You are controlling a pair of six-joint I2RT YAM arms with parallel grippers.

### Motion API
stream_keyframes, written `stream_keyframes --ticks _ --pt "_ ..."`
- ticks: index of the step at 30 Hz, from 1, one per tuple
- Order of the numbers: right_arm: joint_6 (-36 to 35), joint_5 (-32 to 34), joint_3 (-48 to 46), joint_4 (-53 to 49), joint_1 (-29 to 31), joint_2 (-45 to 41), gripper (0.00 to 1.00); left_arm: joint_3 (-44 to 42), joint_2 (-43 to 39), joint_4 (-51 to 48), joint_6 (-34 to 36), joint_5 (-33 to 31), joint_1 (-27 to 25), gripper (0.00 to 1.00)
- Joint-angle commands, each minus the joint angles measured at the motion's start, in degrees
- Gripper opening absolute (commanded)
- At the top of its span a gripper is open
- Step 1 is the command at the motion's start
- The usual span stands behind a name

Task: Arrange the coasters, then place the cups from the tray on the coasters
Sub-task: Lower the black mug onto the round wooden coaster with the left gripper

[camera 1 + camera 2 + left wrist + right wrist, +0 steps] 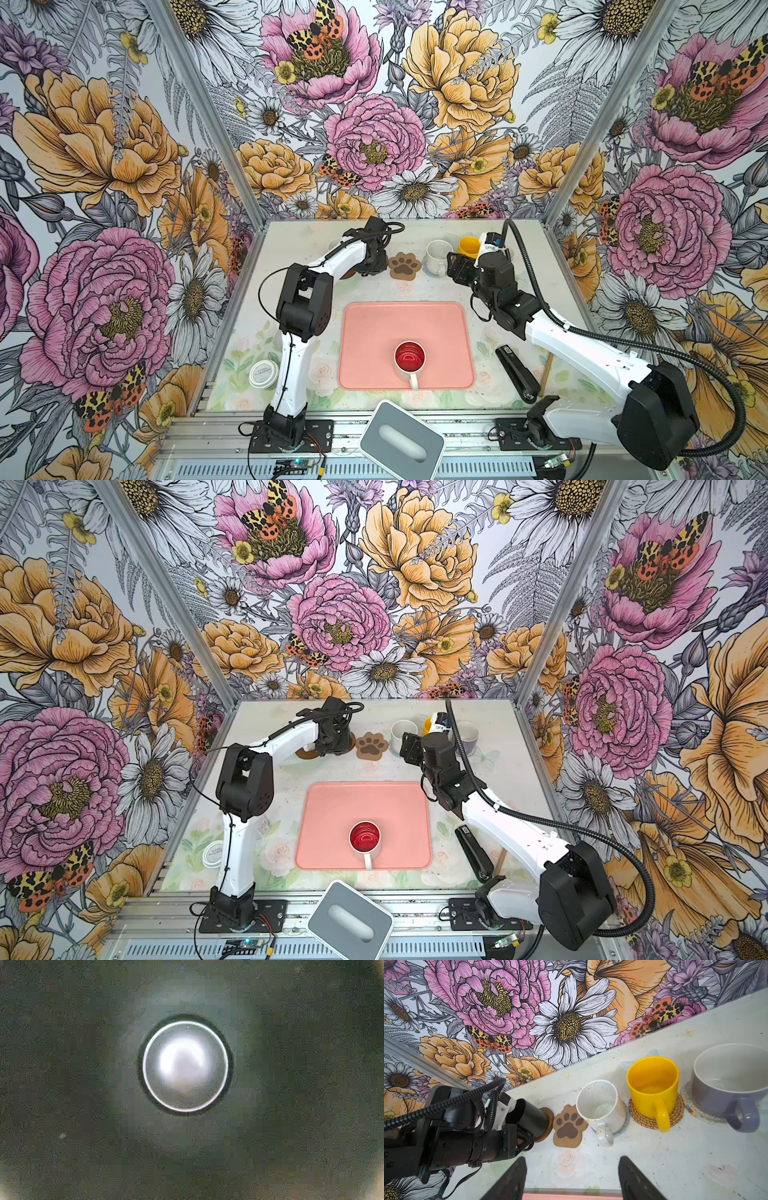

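Left gripper (526, 1139) at black cup (529, 1118) on brown disc (549, 1119); jaws hidden, cannot tell grip. Right gripper (572, 1160) spread, empty, above table (675, 1157) near paw coaster (569, 1126). Red-inside cup (409, 357) on tray (374, 320). Speckled cup (600, 1103), yellow cup (653, 1086), lavender cup (726, 1086) in row beside paw coaster.

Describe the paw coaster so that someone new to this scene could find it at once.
Beyond the far edge of the salmon-pink tray, a row of mugs on coasters runs along the back wall. Between the black mug and the speckled white mug lies the paw-shaped coaster: tan with dark brown pads, nothing on it, while its neighbours are round.
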Motion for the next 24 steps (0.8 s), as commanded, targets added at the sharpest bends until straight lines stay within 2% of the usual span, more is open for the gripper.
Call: stream_keyframes --ticks 1,10,15,24 --pt "-0.59 0.11 0.07 -0.13 -0.61 0.32 0.72 2.50 -0.07 3.14 0.98 -2.09 0.65 0.00" --pt "-0.57 0.06 0.05 -0.13 -0.74 0.57 0.72 2.52 0.37 2.61 1.33 -2.17 0.61 0.00" --pt "-0.51 -0.44 0.28 -0.13 -0.73 0.61 0.72 2.61 0.56 2.44 1.97 -1.87 0.61 0.12" --pt "-0.51 -0.59 0.28 -0.13 -0.76 0.66 0.72 2.58 0.01 2.26 1.99 -1.25 0.63 0.21"
